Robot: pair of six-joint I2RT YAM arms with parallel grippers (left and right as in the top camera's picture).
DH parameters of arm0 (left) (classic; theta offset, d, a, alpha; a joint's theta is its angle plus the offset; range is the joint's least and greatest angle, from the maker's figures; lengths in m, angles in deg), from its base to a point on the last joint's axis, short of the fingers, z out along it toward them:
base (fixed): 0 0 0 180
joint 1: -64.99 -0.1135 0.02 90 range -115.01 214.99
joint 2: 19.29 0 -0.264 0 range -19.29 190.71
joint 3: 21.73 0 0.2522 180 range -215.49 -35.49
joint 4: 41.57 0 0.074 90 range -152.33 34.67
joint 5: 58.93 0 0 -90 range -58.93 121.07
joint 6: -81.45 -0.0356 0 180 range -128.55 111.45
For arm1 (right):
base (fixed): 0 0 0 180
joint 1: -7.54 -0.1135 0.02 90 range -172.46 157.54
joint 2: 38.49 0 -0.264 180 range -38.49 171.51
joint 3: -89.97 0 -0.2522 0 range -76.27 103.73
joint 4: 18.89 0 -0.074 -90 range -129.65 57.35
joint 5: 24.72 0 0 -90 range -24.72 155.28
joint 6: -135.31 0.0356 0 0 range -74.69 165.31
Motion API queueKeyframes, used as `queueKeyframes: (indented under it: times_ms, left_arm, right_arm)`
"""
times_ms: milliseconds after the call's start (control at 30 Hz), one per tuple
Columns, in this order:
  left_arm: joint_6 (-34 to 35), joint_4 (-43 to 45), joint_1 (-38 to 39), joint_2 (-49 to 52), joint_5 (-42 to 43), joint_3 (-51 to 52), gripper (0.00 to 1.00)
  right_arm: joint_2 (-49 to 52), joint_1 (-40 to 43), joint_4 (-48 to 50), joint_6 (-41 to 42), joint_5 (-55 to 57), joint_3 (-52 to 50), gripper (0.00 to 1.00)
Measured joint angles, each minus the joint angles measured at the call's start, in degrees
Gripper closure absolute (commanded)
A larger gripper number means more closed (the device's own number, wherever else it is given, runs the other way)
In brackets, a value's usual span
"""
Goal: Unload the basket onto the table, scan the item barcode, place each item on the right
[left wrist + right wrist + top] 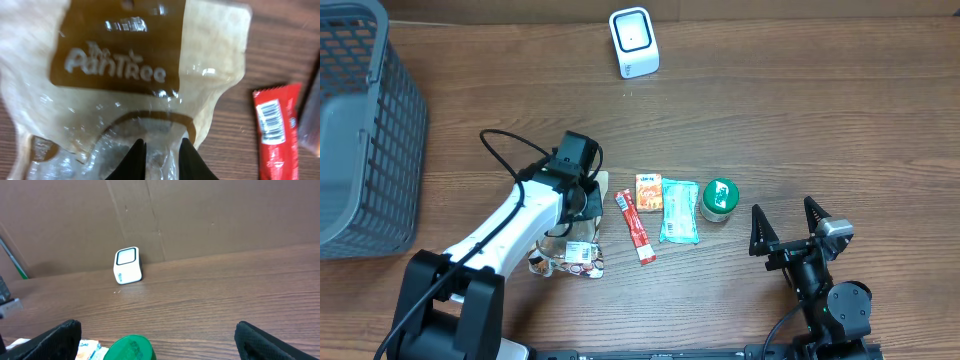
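Observation:
A tan and clear snack bag marked "PanTree" fills the left wrist view; from overhead it lies on the table, a barcode label facing up. My left gripper is down on it, fingers close together with nothing pinched between them. The overhead view has that gripper over the bag's far end. The white scanner stands at the back of the table, also in the right wrist view. My right gripper rests wide open at the front right, holding nothing.
Right of the bag lie a red stick packet, an orange packet, a teal packet and a green-lidded jar. A grey mesh basket stands at the far left. A cardboard wall backs the table.

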Motion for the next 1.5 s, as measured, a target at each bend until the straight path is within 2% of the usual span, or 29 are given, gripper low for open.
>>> queueKeyframes:
  times_ms: [300, 433, 600, 767, 1000, 1200, 1500]
  left_arm:
    - [-1.1, -9.3, 0.0, -3.8, 1.6, -7.7, 0.80]
    - [-1.1, -16.5, 0.0, -4.2, 3.5, -8.1, 0.75]
    - [0.5, -24.4, 0.0, -4.2, 3.0, -7.3, 0.76]
    - [3.1, -22.6, 0.0, -4.2, 2.9, -3.2, 0.76]
    - [4.8, -13.0, 0.0, -4.2, 2.9, 3.2, 0.76]
    - [5.1, -8.1, 0.0, -4.2, 1.6, 3.9, 0.76]
    - [6.4, -6.6, 0.0, -4.2, -1.9, 3.9, 0.77]
  right_arm:
    - [0.0, 0.0, 0.0, 0.0, 0.0, 0.0, 0.00]
    - [0.0, 0.0, 0.0, 0.0, 0.0, 0.0, 0.00]
    - [0.0, 0.0, 0.0, 0.0, 0.0, 0.0, 0.00]
    - [0.0, 0.0, 0.0, 0.0, 0.0, 0.0, 0.00]
    - [0.0, 0.0, 0.0, 0.0, 0.0, 0.0, 0.00]
    - [0.0, 0.0, 0.0, 0.0, 0.0, 0.0, 0.00]
    - [0.0, 0.0, 0.0, 0.0, 0.0, 0.0, 0.00]
